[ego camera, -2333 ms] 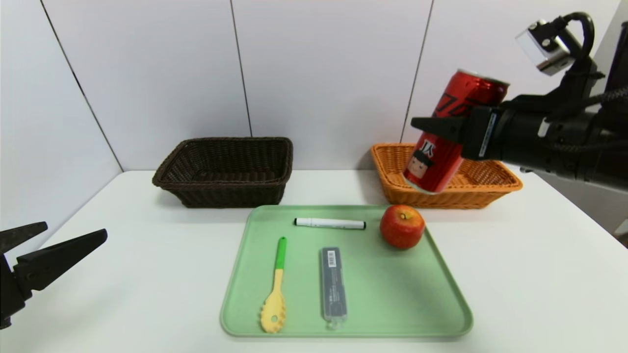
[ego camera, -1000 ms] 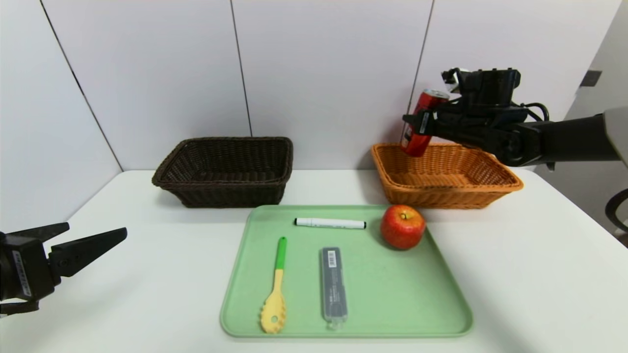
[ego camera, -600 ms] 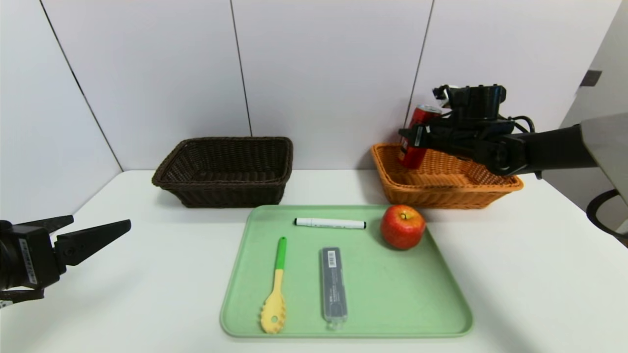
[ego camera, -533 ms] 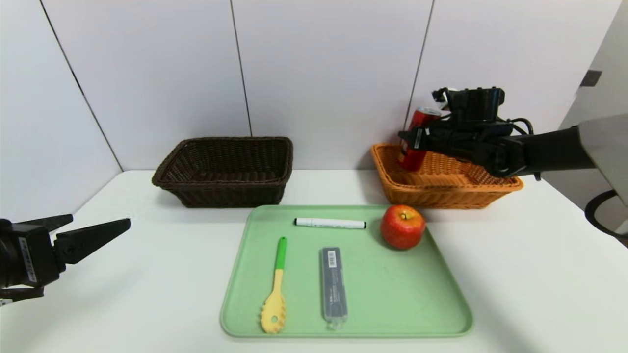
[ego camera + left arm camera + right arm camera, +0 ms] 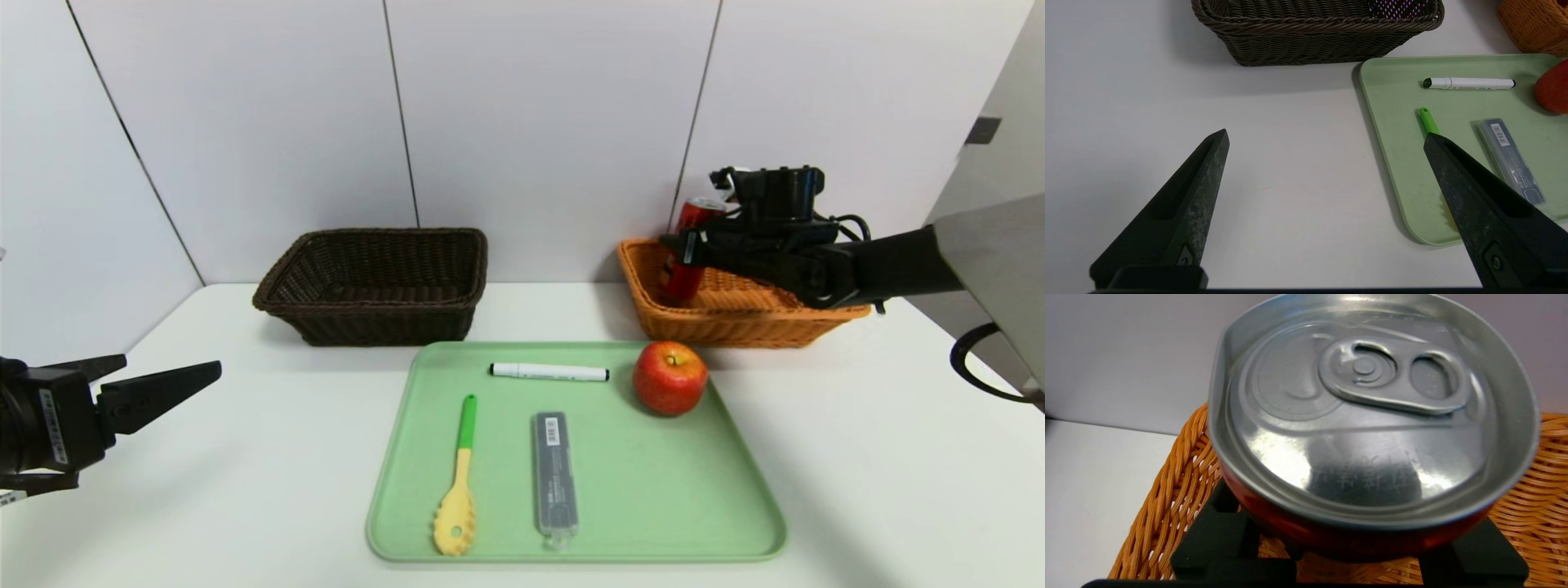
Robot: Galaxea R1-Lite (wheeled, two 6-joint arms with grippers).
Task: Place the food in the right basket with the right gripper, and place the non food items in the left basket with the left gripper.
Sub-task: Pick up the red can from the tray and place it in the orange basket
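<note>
Holding the red can (image 5: pixel 687 249) clamped between its fingers, your right gripper (image 5: pixel 686 245) sits over the far left part of the orange basket (image 5: pixel 816 314), with the can's base dipping below the rim. The can leans a little rather than standing straight, and its silver top faces the right wrist camera. You cannot see from any view whether the base already touches the woven floor.

That is your main risk. If you let go while the base is off the floor, the tilted can probably drops, tips and rolls; it could bump the left wall of the basket, which is just beside it. If you press lower than the floor allows, you likely shove the light basket along the white table (image 5: pixel 857 425) or toward the green tray (image 5: pixel 735 523).

Watch the way out too. The fingers grip the can around its middle, so pulling back before they spread fully may drag it over.

The apple (image 5: pixel 669 377) waits at the far right corner of the tray, near the basket's near wall. A low retreat of the arm could knock it.

Your left gripper (image 5: pixel 159 380) hangs parked at the near left with its fingers spread wide, holding nothing. The marker (image 5: pixel 549 372), the yellow and green spoon (image 5: pixel 459 482) and the grey case (image 5: pixel 555 472) lie on the tray, and the dark basket (image 5: pixel 375 282) stands far left.
</note>
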